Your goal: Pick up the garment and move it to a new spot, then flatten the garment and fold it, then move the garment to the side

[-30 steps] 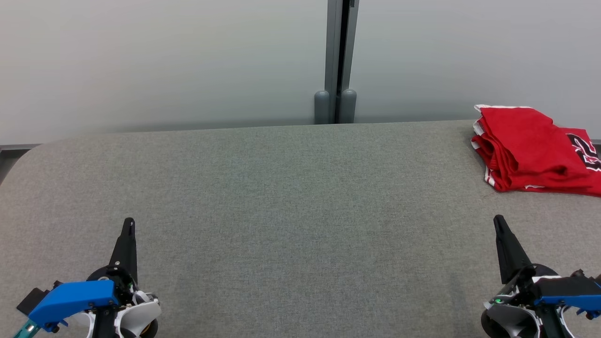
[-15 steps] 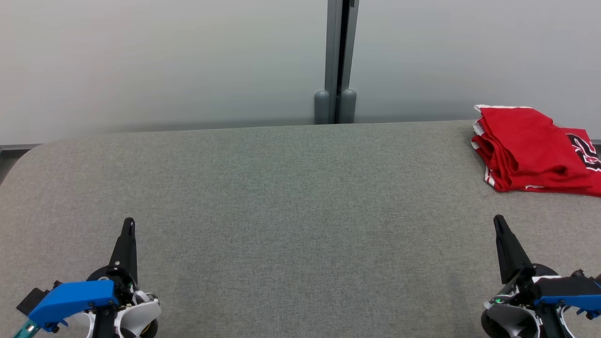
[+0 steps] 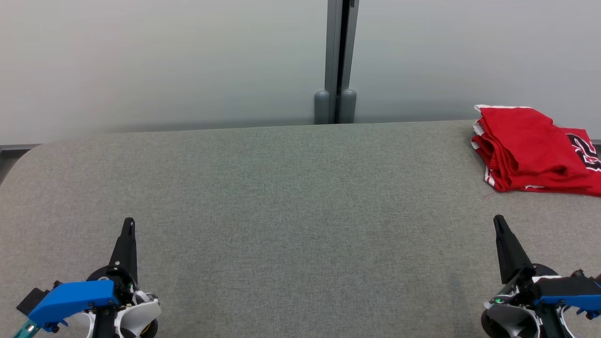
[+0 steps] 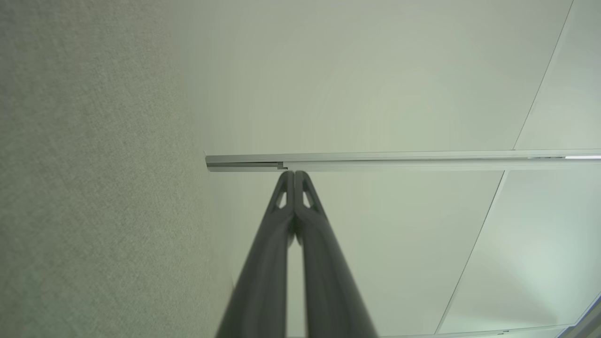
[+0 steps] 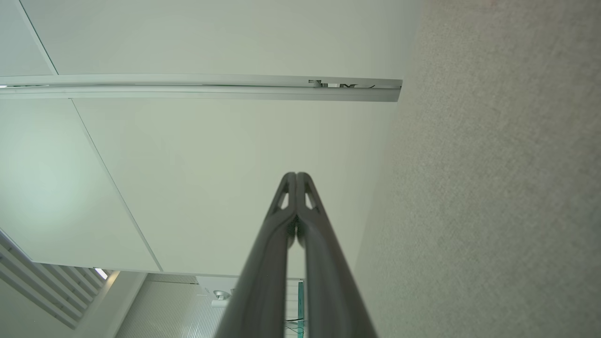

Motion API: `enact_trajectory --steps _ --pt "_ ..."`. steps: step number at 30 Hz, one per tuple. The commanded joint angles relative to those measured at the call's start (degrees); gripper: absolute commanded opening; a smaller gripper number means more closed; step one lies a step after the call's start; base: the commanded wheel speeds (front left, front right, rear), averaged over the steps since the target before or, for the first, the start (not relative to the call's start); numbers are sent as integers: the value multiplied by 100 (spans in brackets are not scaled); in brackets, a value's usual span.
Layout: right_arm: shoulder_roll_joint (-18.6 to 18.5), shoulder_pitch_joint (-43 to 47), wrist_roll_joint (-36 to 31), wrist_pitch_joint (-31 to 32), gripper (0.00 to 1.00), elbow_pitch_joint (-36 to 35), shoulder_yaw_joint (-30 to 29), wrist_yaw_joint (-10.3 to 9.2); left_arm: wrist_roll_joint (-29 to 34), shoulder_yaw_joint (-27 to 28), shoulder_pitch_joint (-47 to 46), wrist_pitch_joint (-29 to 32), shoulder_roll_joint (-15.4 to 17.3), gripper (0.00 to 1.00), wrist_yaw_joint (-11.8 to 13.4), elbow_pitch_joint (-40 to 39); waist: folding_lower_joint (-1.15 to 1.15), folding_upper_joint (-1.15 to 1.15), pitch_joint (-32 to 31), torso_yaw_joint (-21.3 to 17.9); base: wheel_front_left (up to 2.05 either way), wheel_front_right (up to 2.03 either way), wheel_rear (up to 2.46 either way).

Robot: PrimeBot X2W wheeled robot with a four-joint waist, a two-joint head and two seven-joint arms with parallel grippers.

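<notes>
A red garment (image 3: 530, 145) with white trim and black lettering lies folded in a bundle at the far right of the grey fabric table (image 3: 291, 211), running off the head view's right edge. My left gripper (image 3: 128, 221) rests at the lower left, shut and empty, far from the garment. My right gripper (image 3: 498, 218) rests at the lower right, shut and empty, a short way in front of the garment and apart from it. In the wrist views each pair of fingers, left (image 4: 294, 174) and right (image 5: 296, 175), is pressed together with nothing between.
A pale wall with a grey vertical post (image 3: 339, 61) stands behind the table's far edge. The table's rounded left corner (image 3: 28, 155) shows at the left. The wrist views show wall panels and the grey table surface.
</notes>
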Motion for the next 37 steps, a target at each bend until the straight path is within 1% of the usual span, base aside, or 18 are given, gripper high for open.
enact_trajectory --steps 1,37 --pt "-42 -62 16 14 0 7 -15 2 -13 11 -55 21 -10 0 -25 -22 0 1 0 0 0 0 0" --pt "-41 -61 16 13 0 7 -14 2 -13 10 -55 20 -10 0 -25 -23 0 1 0 0 0 0 0"
